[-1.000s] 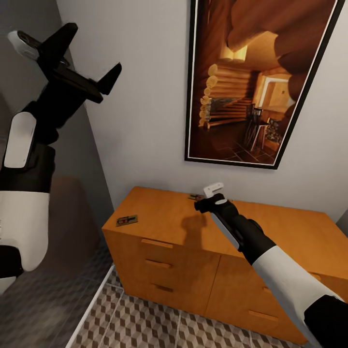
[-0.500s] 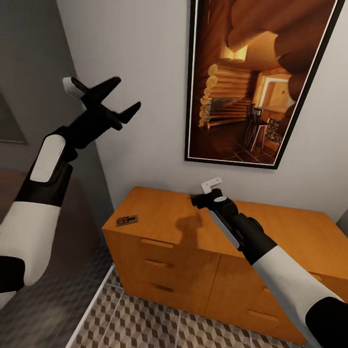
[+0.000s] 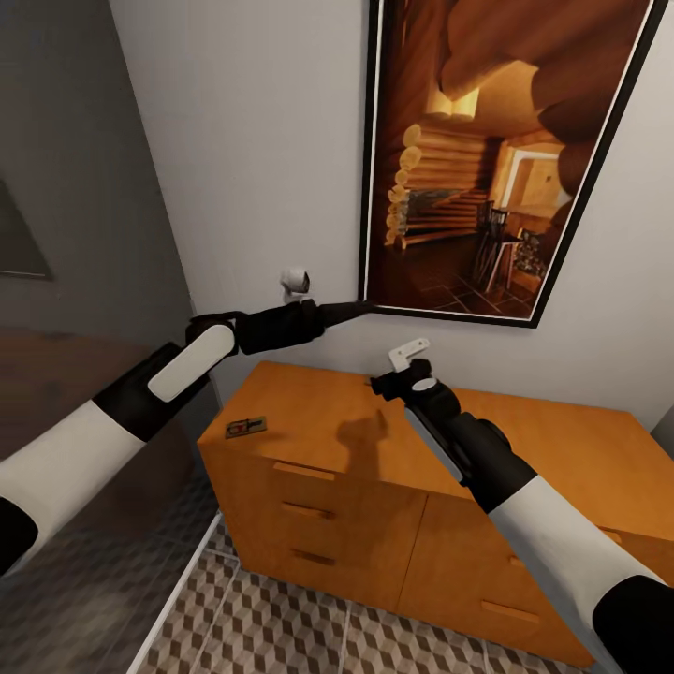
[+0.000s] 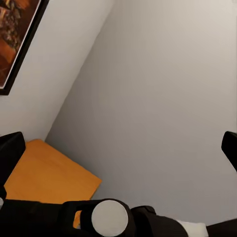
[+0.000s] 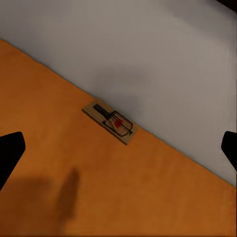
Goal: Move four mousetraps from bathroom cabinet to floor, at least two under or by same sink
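The cabinet (image 3: 328, 449) stands against the white wall. One mousetrap (image 3: 245, 428) lies near the front left corner of its top. Another mousetrap (image 5: 109, 121) lies on the top close to the wall, straight ahead of my right gripper (image 5: 118, 148), which is open and hovers above it with nothing between its fingers. In the head view my right gripper (image 3: 382, 384) sits over the back of the cabinet top. My left gripper (image 3: 360, 307) reaches level across the wall above the cabinet, open and empty, its fingertips (image 4: 10, 150) spread wide.
A large framed cabin picture (image 3: 487, 159) hangs on the wall above the cabinet, its lower left corner next to my left gripper. Cube-patterned bathroom floor (image 3: 281, 627) lies in front of the drawers (image 3: 309, 510). A dark grey wall (image 3: 65, 168) closes the left side.
My left arm has swung down from a raised pose and now stretches rightward over the cabinet toward the picture frame. My right gripper has lifted slightly above the cabinet top.
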